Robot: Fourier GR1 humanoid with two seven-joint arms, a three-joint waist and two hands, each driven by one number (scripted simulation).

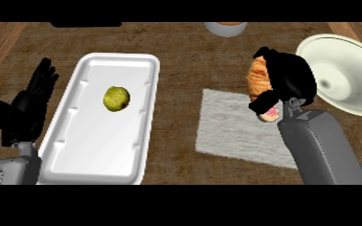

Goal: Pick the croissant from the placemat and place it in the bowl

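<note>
Head view shows you the right hand (288, 79) curled round the croissant (257, 79), which juts from its left side, lifted over the placemat's (237, 129) far right corner, just beside the bowl (338, 74). Your left hand (28, 103) rests with fingers relaxed at the left edge, beside the white tray (81, 143) holding a green fruit (117, 98) on the counter (180, 52).

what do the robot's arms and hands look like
Both forearms are plain grey and blocky, with flat faces. The right forearm ends in a black right hand; the left forearm carries a matching black left hand with slim fingers. No cables or markings show.
</note>
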